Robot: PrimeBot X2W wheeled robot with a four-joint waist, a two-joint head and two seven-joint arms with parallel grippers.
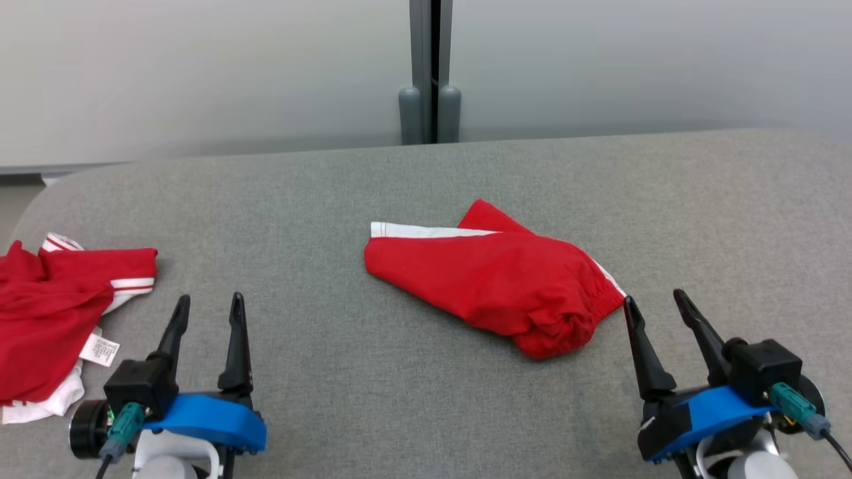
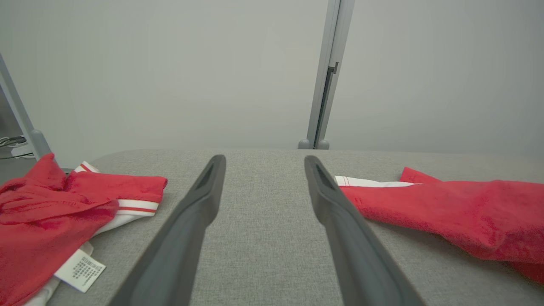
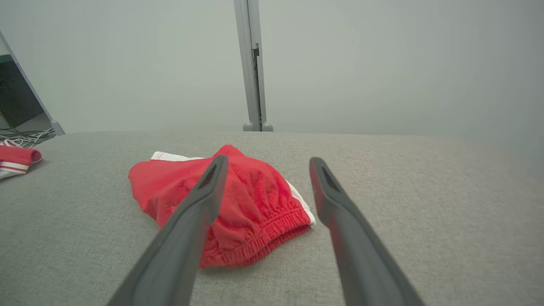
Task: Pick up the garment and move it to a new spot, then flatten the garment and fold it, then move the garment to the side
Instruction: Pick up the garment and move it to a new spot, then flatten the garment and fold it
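Crumpled red shorts (image 1: 492,286) with a white side stripe lie on the grey fabric table (image 1: 333,386), just beside the right gripper (image 1: 653,297). It and the left gripper (image 1: 210,299) gape empty. Flattening looks next: pinch opposite edges, spread.

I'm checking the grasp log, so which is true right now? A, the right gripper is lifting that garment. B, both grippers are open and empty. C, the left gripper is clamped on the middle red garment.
B: the left gripper and right gripper both stand open with nothing between their fingers, and the red garment lies on the grey surface.
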